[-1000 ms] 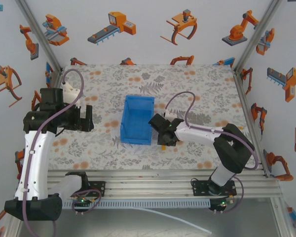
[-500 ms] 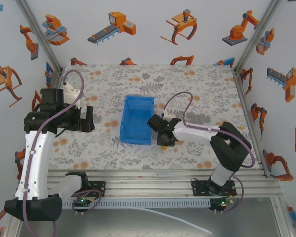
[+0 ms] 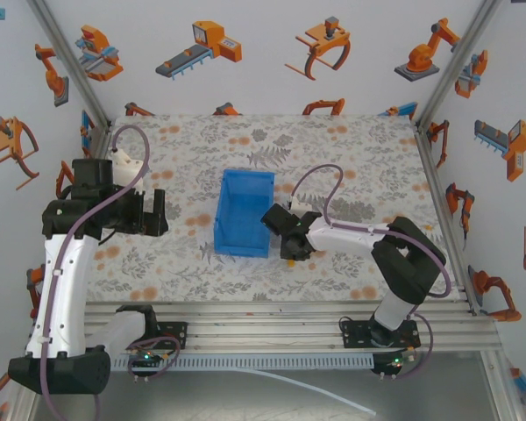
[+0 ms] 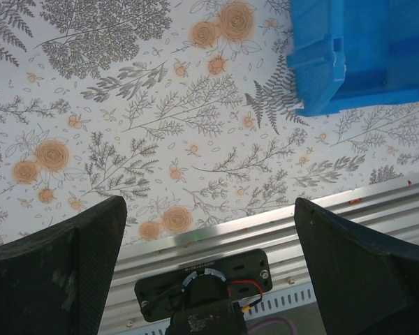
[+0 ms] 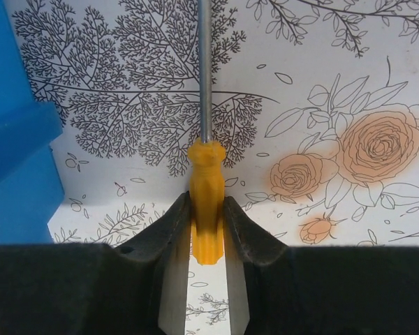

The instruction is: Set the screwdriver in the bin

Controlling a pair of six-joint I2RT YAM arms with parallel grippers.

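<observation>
The screwdriver [image 5: 207,202] has a yellow-orange handle and a slim grey shaft pointing away from the camera. My right gripper [image 5: 207,209] is shut on its handle, both pads pressed against it, low over the floral table. From above, the right gripper [image 3: 291,247] sits just right of the blue bin's near corner, with a speck of the orange screwdriver [image 3: 292,259] showing beneath it. The open-top blue bin [image 3: 244,213] stands mid-table; its wall [image 5: 17,139] is at the left edge of the right wrist view. My left gripper [image 3: 154,211] hovers open, well left of the bin [image 4: 363,52].
The aluminium rail [image 3: 272,320] runs along the table's near edge, with the left arm's base plate [image 4: 206,283] below my left fingers. The floral table surface [image 3: 351,158] spreads behind and to both sides of the bin.
The right gripper has crept slightly left toward the bin's near right corner, still on the screwdriver. The left arm has hardly moved.
</observation>
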